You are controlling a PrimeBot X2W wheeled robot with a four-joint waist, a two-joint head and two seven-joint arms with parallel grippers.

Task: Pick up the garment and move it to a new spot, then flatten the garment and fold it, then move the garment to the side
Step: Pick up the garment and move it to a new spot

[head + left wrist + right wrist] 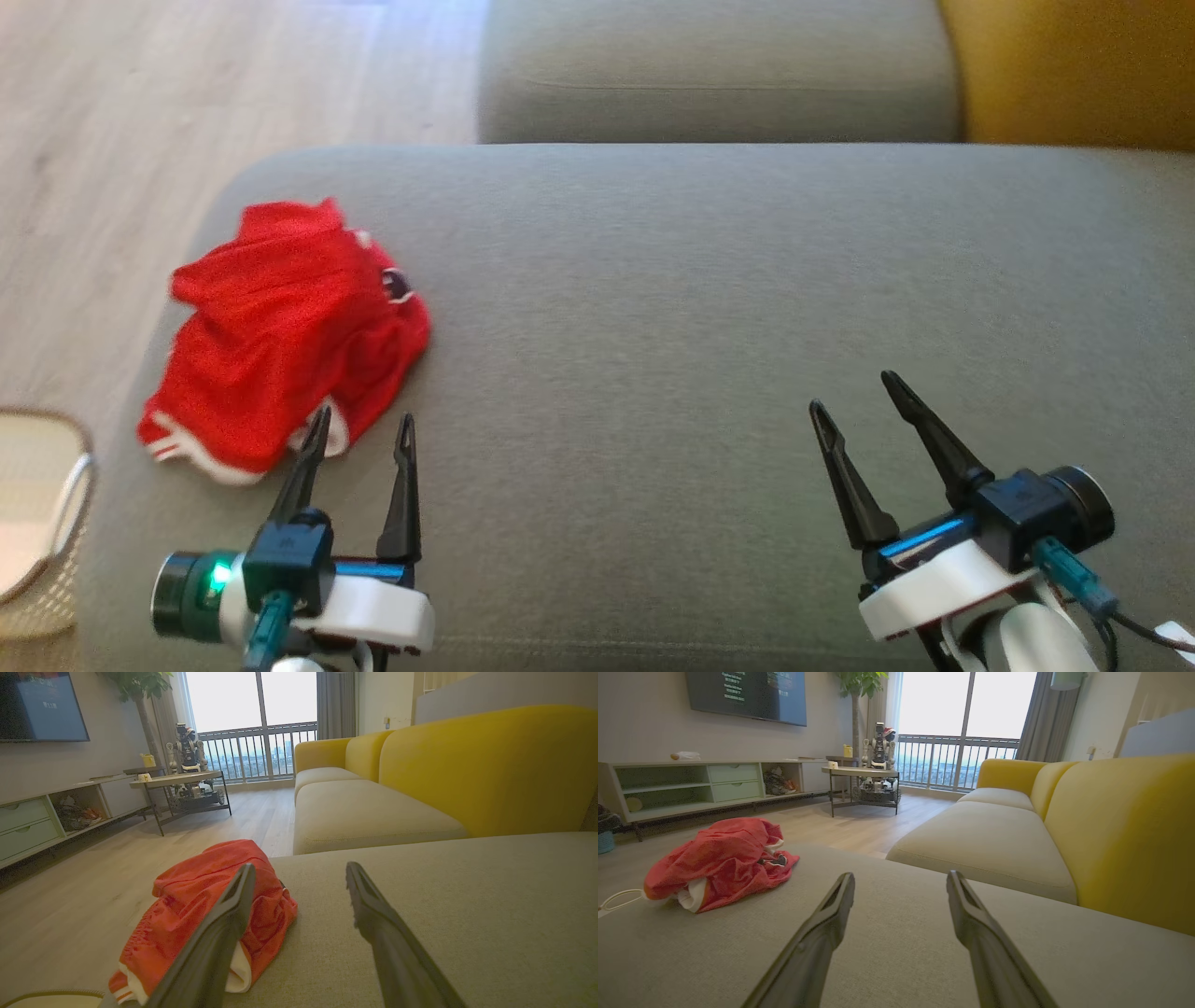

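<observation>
Opening step, pickup unstarted, with left gripper (364, 417) and right gripper (851, 392) both spread wide and empty; next, ease left forward over the crumpled red garment (280, 327) on the grey cushion (653, 327) and pinch.

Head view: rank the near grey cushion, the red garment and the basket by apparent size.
1. near grey cushion
2. red garment
3. basket, though the picture's edge cuts it off, so its full size is unsure.

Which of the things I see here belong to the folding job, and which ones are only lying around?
For the job:
red garment
grey seat cushion under it
left gripper, open
right gripper, open

Just lying about:
pale basket
low table
television
yellow backrest
</observation>
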